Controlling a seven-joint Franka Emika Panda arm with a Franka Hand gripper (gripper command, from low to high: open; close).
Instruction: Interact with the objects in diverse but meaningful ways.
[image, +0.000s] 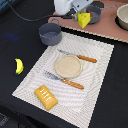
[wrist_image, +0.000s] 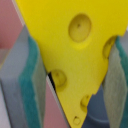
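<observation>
1. The white robot arm (image: 64, 6) reaches in at the 12 o'clock edge of the exterior view, its gripper (image: 83, 19) pointing down over a pinkish-brown board (image: 107, 27).
2. The jaws are clamped on the yellow holed cheese wedge (image: 84, 20); it hangs in the gripper over the board's near part — it does not touch the board.
3. In the wrist view the cheese wedge (wrist_image: 75, 55) fills the frame, point downward, with grey fingers faced in green pads (wrist_image: 31, 85) pressing it from both sides.
4. One small grey two-handled pot (image: 50, 33) stands upright on the dark table (image: 15, 50), just beside the far corner of the pale striped placemat (image: 95, 75), at about 11 o'clock from the plate.
5. One round tan plate (image: 68, 65) lies at the placemat's centre.
6. One orange-handled knife (image: 79, 56) lies just beyond the plate, at roughly 1 o'clock; one orange-handled fork (image: 64, 80) lies just nearer than it, at roughly 7 o'clock.
7. One orange ridged bread slab (image: 45, 96) lies flat on the placemat's near corner, at 7 o'clock from the plate and well apart from it.
8. One yellow banana (image: 19, 66) lies on the table off the placemat, at 9 o'clock from the plate.
9. One pale bowl (image: 123, 17) sits at the 2 o'clock edge of the view — only partly in frame.
</observation>
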